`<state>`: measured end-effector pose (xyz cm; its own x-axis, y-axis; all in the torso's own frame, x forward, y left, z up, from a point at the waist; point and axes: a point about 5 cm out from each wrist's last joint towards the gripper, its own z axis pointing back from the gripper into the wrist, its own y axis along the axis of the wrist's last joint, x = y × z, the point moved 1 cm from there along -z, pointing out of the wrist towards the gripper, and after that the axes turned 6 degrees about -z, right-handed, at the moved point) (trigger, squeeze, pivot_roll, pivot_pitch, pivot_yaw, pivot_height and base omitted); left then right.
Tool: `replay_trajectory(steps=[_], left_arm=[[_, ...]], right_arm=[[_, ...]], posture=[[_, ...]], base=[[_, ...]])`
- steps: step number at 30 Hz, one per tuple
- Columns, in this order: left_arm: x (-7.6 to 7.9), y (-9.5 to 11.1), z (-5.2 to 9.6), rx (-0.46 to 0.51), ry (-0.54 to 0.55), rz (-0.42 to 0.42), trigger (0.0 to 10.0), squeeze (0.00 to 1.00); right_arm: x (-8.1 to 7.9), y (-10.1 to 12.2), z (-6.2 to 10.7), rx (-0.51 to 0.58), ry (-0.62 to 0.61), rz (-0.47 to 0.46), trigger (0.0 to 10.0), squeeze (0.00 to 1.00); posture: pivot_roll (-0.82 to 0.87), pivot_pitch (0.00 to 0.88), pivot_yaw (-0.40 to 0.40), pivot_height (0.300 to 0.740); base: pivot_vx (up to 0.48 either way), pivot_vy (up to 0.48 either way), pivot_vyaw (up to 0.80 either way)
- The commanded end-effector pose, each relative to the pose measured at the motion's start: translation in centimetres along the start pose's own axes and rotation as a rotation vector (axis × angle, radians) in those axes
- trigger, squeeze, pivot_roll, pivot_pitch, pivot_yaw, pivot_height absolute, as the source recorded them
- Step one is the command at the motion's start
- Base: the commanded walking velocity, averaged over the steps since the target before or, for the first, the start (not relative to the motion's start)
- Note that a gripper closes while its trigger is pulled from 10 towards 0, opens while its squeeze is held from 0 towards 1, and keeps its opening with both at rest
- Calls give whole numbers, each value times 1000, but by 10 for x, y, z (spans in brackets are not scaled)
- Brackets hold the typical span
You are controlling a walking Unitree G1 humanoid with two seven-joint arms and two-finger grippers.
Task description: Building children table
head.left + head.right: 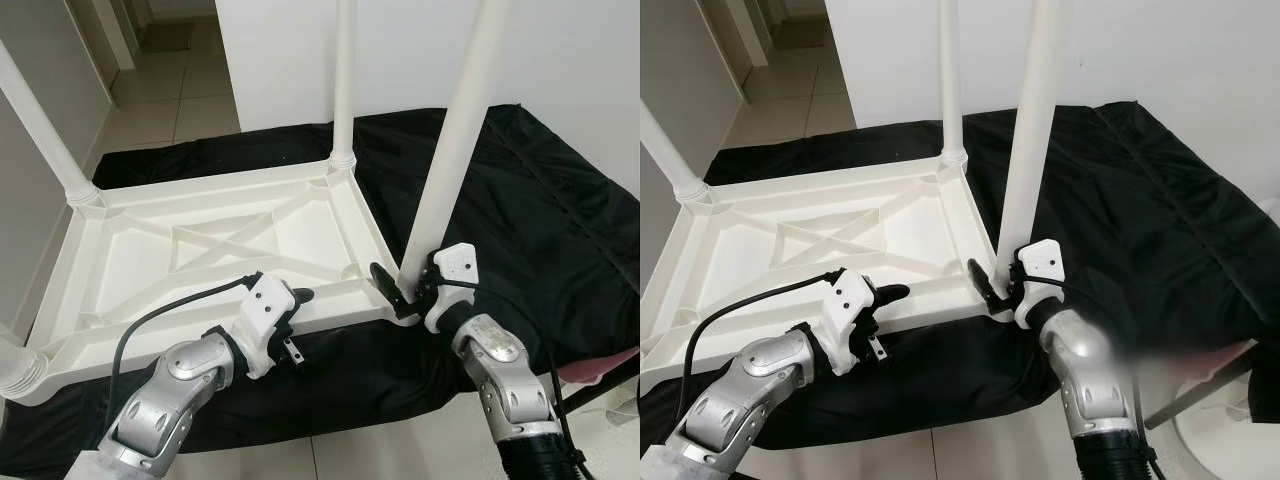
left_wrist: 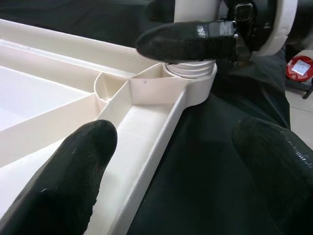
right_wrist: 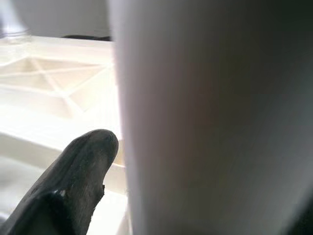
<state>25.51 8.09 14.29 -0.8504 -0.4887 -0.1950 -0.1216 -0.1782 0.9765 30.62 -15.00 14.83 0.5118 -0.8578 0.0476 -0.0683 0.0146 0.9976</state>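
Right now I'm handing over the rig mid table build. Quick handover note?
Right gripper: jaws open around the base of the near-right leg, right at its corner socket.
Left gripper: jaws open, straddling the near rim of the tabletop without gripping.
The tabletop lies upside down on a black sheet. The other three legs stand in the corners: far-right, far-left and near-left.
Left: I cannot tell whether the near-right leg is fully seated, so check it, then flip the table upright.

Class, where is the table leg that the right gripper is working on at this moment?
The leg stands upright in the upturned tabletop's near right corner socket, with the right gripper at its base.
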Motion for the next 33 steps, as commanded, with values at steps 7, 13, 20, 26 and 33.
replay_trajectory(steps=[7, 13, 20, 26, 33], left_arm=[[6, -1, -2, -5, -50, 3, 10000, 0], [6, 0, -3, -3, -49, 1, 10000, 0], [7, -1, -2, -3, -47, 2, 10000, 0], [7, -1, -2, -3, -47, 2, 10000, 0], [9, -2, -2, -3, -49, 3, 10000, 0]], right_arm=[[-5, -6, -6, -21, 111, 19, 7020, 0], [-4, -13, -6, -39, 154, 25, 0, 0], [0, -17, 0, -51, 137, 18, 4824, 0], [0, -17, 2, -36, 87, -8, 10000, 0], [0, -18, 3, -21, -34, -40, 10000, 0]], posture=[[-92, 35, 62, 740], [-87, 32, 53, 740], [-86, 31, 49, 740], [-87, 27, 44, 740], [-87, 24, 42, 740]], base=[[0, 0, 0], [0, 0, 0], [0, 0, 0], [0, 0, 0], [0, 0, 0]])
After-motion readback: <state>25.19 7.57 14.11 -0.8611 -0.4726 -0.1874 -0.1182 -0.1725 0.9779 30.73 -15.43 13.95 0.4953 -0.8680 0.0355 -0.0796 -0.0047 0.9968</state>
